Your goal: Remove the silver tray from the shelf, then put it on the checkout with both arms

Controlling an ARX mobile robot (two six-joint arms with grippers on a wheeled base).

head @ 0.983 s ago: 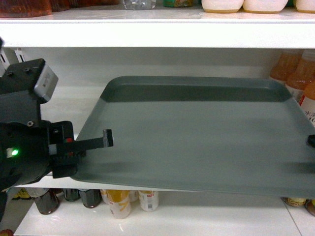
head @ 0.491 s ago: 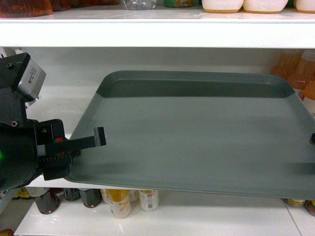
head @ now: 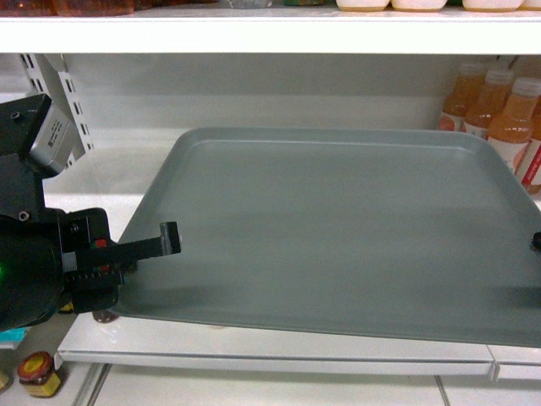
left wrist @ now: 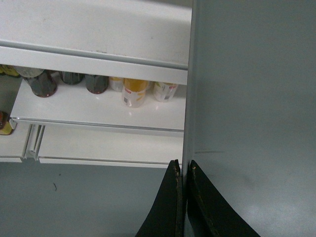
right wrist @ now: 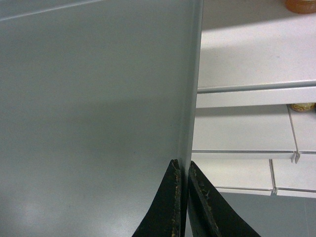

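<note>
1. Flat matte grey-green rectangular silver tray (head: 338,228), held level above the glossy white shelf board (head: 279,351).
2. Left gripper (left wrist: 183,170), at 9 o'clock: jaws pinched on the rim.
3. Right gripper (right wrist: 181,170), at 3 o'clock: jaws likewise clamping the rim.

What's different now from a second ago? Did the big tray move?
Yes. The silver tray has come out from under the upper shelf board and sits about as high as before in the head view, its far rim now out of the shadow. Unchanged: the left gripper and right gripper still pinch its side edges.
</note>
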